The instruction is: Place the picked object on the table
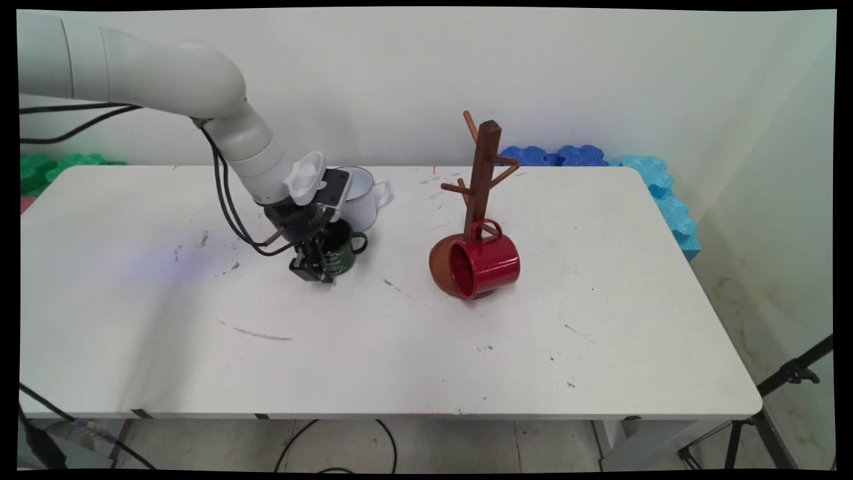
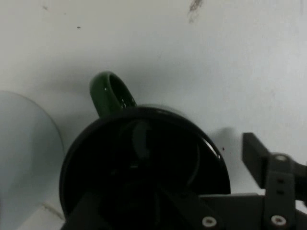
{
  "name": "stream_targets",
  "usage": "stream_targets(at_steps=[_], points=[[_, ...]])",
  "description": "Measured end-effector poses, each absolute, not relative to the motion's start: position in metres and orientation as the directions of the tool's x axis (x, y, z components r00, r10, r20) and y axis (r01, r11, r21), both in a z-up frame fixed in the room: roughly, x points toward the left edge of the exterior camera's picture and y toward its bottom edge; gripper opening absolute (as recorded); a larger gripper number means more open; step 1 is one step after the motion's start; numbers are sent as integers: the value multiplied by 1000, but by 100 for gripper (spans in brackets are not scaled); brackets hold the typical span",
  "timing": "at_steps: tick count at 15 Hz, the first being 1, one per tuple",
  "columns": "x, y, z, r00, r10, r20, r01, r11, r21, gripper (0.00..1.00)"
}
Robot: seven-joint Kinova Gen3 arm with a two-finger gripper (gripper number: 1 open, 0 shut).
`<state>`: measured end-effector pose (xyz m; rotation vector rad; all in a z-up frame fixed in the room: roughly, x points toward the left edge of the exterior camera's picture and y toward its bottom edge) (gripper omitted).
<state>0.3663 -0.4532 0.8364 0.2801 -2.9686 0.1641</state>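
Table [image 1: 466, 347]: white, scuffed; carries everything below.
Mug tree [image 1: 483, 173]: brown wood, upright, at 3 o'clock from the gripper, well apart.
White enamel mug [image 1: 363, 197]: at 12 o'clock from the green mug, just beside it.
Red mug [image 1: 490, 263]: on its side against the tree's base, mouth toward 9 o'clock.
Green mug [image 1: 345, 253]: upright, handle toward 3 o'clock.
Gripper [image 1: 313, 270]: low at the green mug's rim, fingers [image 2: 254, 153] spread; the visible one stands clear of the wall, nothing gripped.
Judgement: approach looks square to the rim.
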Motion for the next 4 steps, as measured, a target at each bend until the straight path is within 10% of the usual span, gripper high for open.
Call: stream_targets(at_steps=[4], points=[[361,-455,844,-960,-200,198,-221,972,-86,100]])
